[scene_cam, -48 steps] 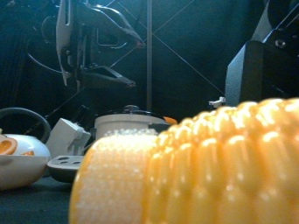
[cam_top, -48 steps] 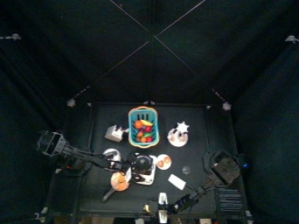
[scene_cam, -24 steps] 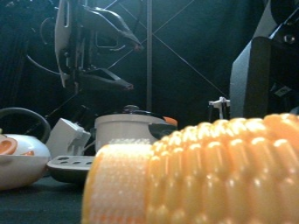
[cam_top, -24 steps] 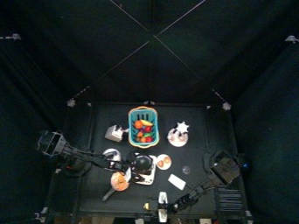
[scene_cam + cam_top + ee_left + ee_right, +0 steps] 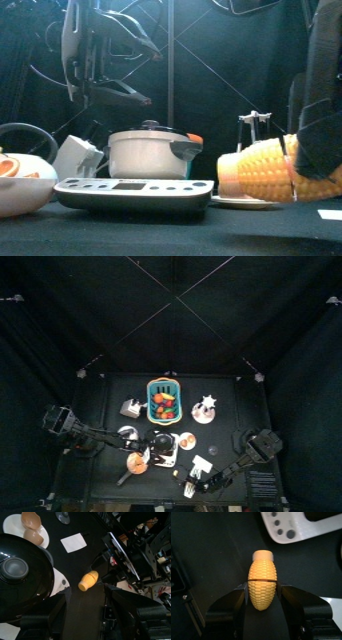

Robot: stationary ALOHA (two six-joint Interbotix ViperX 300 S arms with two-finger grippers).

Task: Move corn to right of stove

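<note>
Yellow corn [image 5: 262,579] sits between the right gripper [image 5: 262,592], hidden from above.

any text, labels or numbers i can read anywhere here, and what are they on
No text reads in any view.
Stove: marks along the front panel, too small and blurred to read.
Stove panel in the right wrist view: round buttons only, no legible print.
White card: looks blank.
Corn, pot: no label seen.
</note>
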